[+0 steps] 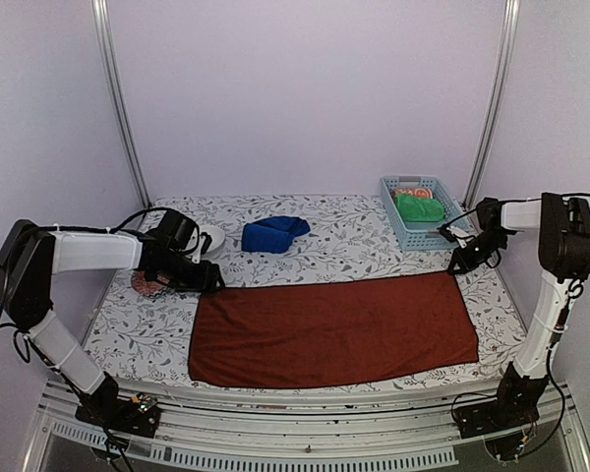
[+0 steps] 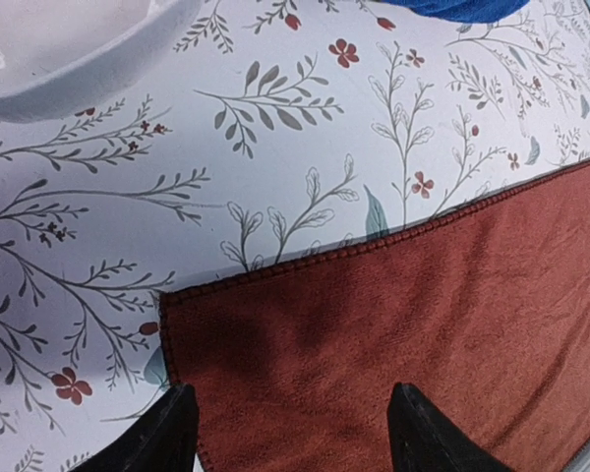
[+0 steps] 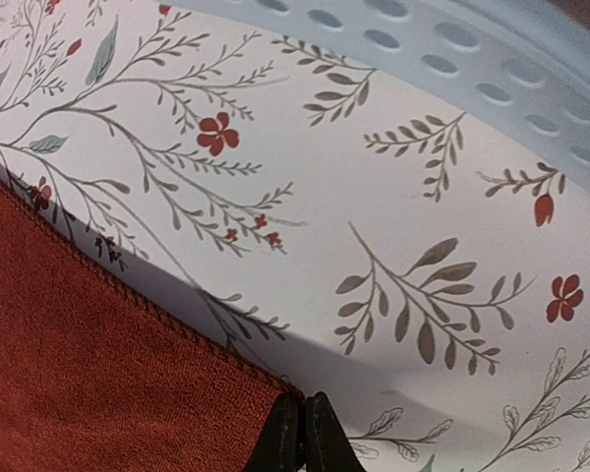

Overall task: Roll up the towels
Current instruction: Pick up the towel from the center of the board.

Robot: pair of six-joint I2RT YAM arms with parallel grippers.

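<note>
The dark brick-red towel (image 1: 334,329) lies spread flat across the front of the table. My left gripper (image 1: 211,280) is open and hovers just over its far-left corner (image 2: 305,334), with one finger (image 2: 167,433) at the towel's left edge and the other over the cloth. My right gripper (image 1: 462,264) is shut on the towel's far-right corner (image 3: 128,383), which sits slightly raised and casts a shadow on the table. The royal blue towel (image 1: 273,234) lies crumpled at the back centre, and its edge shows in the left wrist view (image 2: 452,8).
A light blue basket (image 1: 388,197) at the back right holds a green cloth (image 1: 419,207) and an orange cloth (image 1: 411,193); its wall is close to my right gripper (image 3: 452,39). A white bowl (image 1: 214,239) stands by my left gripper (image 2: 59,49). A small reddish round object (image 1: 146,285) lies under my left arm.
</note>
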